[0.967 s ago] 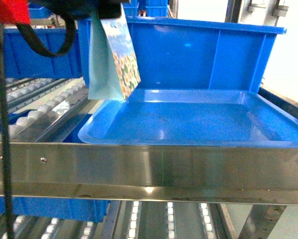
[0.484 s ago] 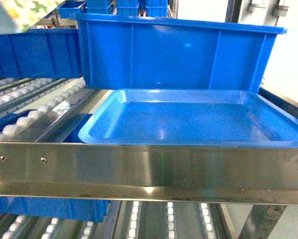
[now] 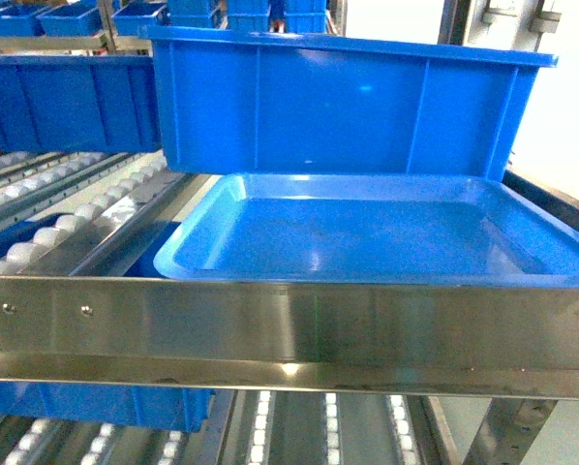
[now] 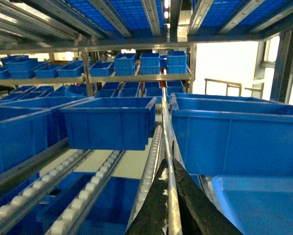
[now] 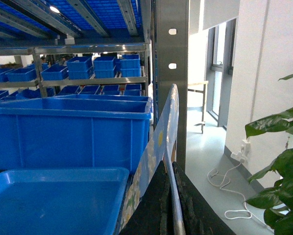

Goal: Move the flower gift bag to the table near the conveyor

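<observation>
Tray [image 3: 367,232]: glossy blue. Bins [image 4: 109,122]: solid blue. Conveyor [image 3: 270,329]: shiny steel frame, white rollers at 9 o'clock. Gift bag [image 5: 158,147]: pale blue with flower print. Plant [image 5: 279,161] at 3 o'clock: green.

The flower gift bag [image 5: 158,142] is gone from the head view — only the left wrist camera shows it.

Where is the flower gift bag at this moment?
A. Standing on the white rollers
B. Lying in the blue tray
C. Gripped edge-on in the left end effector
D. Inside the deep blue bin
C: the left wrist view shows the flower gift bag rising edge-on from the left end effector.
</observation>
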Motion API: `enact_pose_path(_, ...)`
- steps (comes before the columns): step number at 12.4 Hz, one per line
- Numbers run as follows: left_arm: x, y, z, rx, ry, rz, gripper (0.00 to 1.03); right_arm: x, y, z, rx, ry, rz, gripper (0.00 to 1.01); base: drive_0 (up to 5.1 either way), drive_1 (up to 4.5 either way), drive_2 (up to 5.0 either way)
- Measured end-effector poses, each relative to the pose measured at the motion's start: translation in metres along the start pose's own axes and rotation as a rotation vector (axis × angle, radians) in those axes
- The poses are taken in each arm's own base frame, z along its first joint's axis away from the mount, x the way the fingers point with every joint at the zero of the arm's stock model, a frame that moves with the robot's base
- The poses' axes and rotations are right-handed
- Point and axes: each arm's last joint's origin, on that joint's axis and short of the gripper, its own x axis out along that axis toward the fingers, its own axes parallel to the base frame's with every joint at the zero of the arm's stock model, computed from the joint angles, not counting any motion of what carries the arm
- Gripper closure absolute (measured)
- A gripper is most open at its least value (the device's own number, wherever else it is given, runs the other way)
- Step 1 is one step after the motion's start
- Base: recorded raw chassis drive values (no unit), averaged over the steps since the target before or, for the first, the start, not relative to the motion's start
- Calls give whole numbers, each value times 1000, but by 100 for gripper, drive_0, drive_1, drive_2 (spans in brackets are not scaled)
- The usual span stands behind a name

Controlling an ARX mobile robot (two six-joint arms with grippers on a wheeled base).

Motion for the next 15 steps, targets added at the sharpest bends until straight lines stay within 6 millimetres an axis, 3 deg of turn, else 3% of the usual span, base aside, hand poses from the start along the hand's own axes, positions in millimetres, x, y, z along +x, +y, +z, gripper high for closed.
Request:
enact_pose_path(2, 1, 0, 0, 6, 1, 8, 101, 0, 0, 0, 0, 0, 0, 99, 0, 0, 0)
enact_pose_path(15, 1, 0, -1, 21, 4, 6, 101, 0, 0, 0, 0, 1, -3, 99, -473, 89, 376)
